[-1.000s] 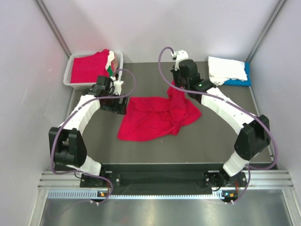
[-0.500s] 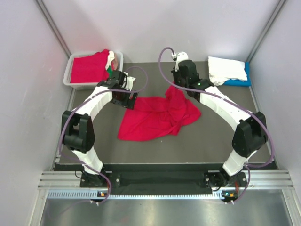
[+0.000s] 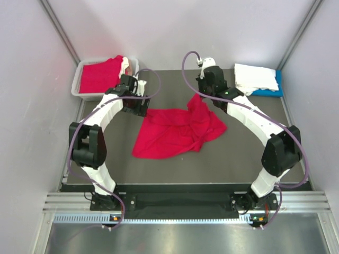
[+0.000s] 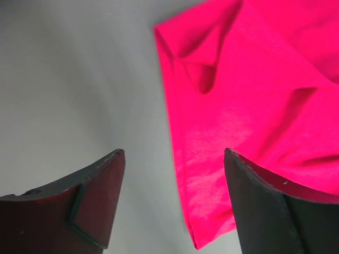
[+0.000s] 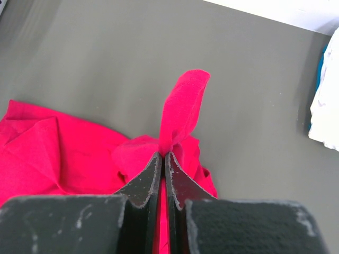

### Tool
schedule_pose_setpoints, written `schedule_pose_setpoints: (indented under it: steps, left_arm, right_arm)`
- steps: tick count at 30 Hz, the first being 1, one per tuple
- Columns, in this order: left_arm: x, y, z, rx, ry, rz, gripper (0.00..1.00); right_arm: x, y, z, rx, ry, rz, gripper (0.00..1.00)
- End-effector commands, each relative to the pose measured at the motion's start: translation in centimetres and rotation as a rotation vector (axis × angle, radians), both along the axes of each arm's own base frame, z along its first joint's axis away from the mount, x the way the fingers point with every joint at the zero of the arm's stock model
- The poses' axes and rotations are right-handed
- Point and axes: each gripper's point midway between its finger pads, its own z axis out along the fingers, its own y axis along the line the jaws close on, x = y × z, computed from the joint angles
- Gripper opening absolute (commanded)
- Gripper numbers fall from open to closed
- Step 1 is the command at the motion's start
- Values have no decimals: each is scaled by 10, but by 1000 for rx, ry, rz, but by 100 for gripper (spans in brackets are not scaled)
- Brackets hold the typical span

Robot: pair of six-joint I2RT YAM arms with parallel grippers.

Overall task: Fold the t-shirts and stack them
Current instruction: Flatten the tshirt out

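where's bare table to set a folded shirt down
Biggest patch: the near strip of dark table between the crumpled red t-shirt and the arm bases. A smaller one at the far edge, between the pale plastic tub and the right tool. Crowded: the shirt's far edge, where the left tool hovers open and the right pinches cloth.

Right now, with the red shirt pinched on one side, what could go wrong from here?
1. The right gripper is shut on only a narrow tuck of the red t-shirt; a pull may slip it free.
2. The left gripper is open above the shirt's edge, partly over bare table, so closing could miss the cloth.
3. The shirt lies crumpled, so lifting may carry folds along.
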Motion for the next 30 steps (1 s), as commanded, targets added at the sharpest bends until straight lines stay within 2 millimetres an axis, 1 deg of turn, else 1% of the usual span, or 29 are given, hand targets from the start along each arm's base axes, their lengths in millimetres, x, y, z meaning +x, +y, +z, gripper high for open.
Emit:
schedule_pose_setpoints:
  steps: [1,2,4,7,9,12,13,14,17,18,19,20,21,22,23,24,25,27,28,29,30]
  left_arm:
    - [27,8,17,-51,-70,56,81]
    - [29,8,18,-70,-69,59,81]
    - [32,15,14,-78,-53,81,82]
    - [28,16,6,-81,-22,87,81]
    - [25,10,5,-107,-15,67,81]
    - [16,5,-8,-91,12,55,81]
    - [11,5,-15,-72,26,50,81]
    - [9,0,-20,-62,32,35,81]
    - [3,-7,-34,-39,68,19,81]
    - [3,-9,-35,-30,74,14,81]
    - [8,-8,-35,-5,63,17,81]
    - [9,-13,-42,8,79,8,81]
    - [8,-15,-45,16,93,6,81]
    - [16,-18,-40,15,80,8,81]
    - [16,-23,-48,25,102,-1,81]
    - [17,-25,-47,35,109,-6,81]
    - [26,-31,-39,32,85,-9,81]
    - [30,-42,-34,33,69,-26,81]
    - [37,-47,-26,29,43,-30,81]
    - [39,-51,-22,36,29,-38,81]
    - [45,-56,-12,28,5,-40,81]
  right_arm:
    - [8,-1,32,45,-64,-10,0]
    - [8,0,32,46,-63,-10,0]
    - [8,1,32,53,-64,-9,0]
    - [8,2,29,55,-57,-5,0]
    - [8,2,28,58,-55,-5,0]
    - [9,5,26,64,-51,2,0]
    - [9,5,27,68,-55,-1,0]
    - [9,5,27,71,-54,-1,0]
    - [7,6,25,77,-51,3,0]
    - [8,6,25,83,-52,4,0]
    - [7,6,23,82,-50,4,0]
    - [7,6,22,83,-48,5,0]
    - [6,7,21,83,-46,8,0]
    - [6,6,21,83,-46,6,0]
    - [6,6,20,82,-45,6,0]
    - [5,6,19,82,-42,6,0]
    - [6,6,20,83,-44,6,0]
    - [4,6,20,84,-44,7,0]
    - [5,6,20,83,-46,10,0]
    - [4,6,18,80,-42,10,0]
    - [4,7,17,83,-39,13,0]
